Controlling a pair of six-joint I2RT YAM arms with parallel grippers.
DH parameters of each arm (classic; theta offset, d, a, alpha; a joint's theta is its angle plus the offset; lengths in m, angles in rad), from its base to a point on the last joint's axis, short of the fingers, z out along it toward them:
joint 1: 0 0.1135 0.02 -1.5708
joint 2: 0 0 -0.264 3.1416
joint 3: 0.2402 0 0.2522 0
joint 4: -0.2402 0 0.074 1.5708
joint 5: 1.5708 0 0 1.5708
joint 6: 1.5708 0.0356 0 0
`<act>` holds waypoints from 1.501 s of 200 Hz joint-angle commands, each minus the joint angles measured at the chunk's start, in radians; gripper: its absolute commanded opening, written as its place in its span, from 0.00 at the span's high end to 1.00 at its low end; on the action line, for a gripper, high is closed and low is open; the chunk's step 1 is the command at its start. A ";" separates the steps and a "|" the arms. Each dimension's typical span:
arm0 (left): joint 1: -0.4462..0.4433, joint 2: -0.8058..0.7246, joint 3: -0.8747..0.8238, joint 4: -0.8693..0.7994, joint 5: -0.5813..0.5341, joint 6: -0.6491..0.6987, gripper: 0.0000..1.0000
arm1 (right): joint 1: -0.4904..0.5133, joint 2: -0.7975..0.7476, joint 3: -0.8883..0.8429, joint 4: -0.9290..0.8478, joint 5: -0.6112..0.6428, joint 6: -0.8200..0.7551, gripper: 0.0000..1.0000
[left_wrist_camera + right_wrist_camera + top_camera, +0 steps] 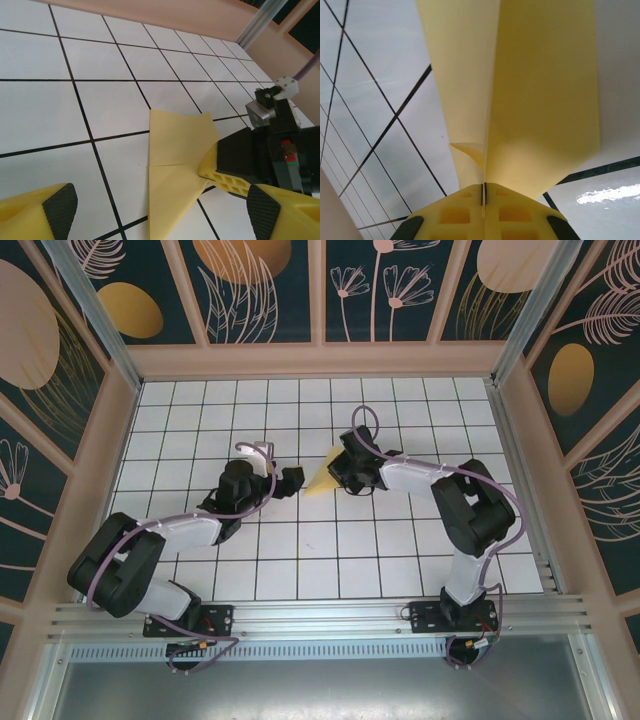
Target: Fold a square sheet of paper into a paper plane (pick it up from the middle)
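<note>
The pale yellow sheet of paper [321, 480] is folded into a pointed, creased wedge near the table's middle. My right gripper [345, 472] is shut on its edge; in the right wrist view the folded layers [545, 90] rise from the pinched seam between the closed yellow fingers of that gripper [483, 192]. My left gripper [291, 481] stands open just left of the paper. In the left wrist view its black-padded fingertips [60, 207] are spread wide. The paper [175, 160] is held over the tiles between and beyond them, untouched by them, with the right gripper [206, 169] clamped on its right corner.
The white grid-tiled table [300, 560] is ringed by pink frame walls [320, 360]. An aluminium rail [320, 615] runs along the near edge by the arm bases. Open tiles lie behind and in front of the paper.
</note>
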 commanded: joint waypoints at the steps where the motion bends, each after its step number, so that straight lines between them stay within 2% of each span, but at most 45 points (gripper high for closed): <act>1: 0.003 0.035 -0.038 0.159 0.086 0.103 0.16 | 0.006 0.024 0.047 -0.048 -0.044 0.063 1.00; 17: 0.001 0.079 -0.039 0.186 0.132 0.132 0.21 | 0.003 0.033 0.046 -0.054 -0.064 0.087 1.00; 36: -0.011 0.120 -0.033 0.199 0.131 0.184 0.25 | 0.003 0.037 0.042 -0.056 -0.076 0.115 1.00; 108: -0.063 0.192 -0.018 0.254 0.027 0.397 0.39 | 0.002 0.058 0.074 -0.086 -0.111 0.167 1.00; 153: -0.105 0.256 -0.001 0.242 -0.007 0.543 0.41 | -0.002 0.074 0.094 -0.092 -0.127 0.146 1.00; 198: -0.106 0.356 0.060 0.237 0.035 0.647 0.39 | -0.014 0.064 0.079 -0.097 -0.141 0.135 1.00; 253: -0.105 0.422 0.123 0.227 0.024 0.691 0.48 | -0.018 0.068 0.075 -0.086 -0.161 0.132 1.00; 300: -0.105 0.446 0.155 0.185 0.041 0.717 0.46 | -0.022 0.069 0.083 -0.084 -0.179 0.121 1.00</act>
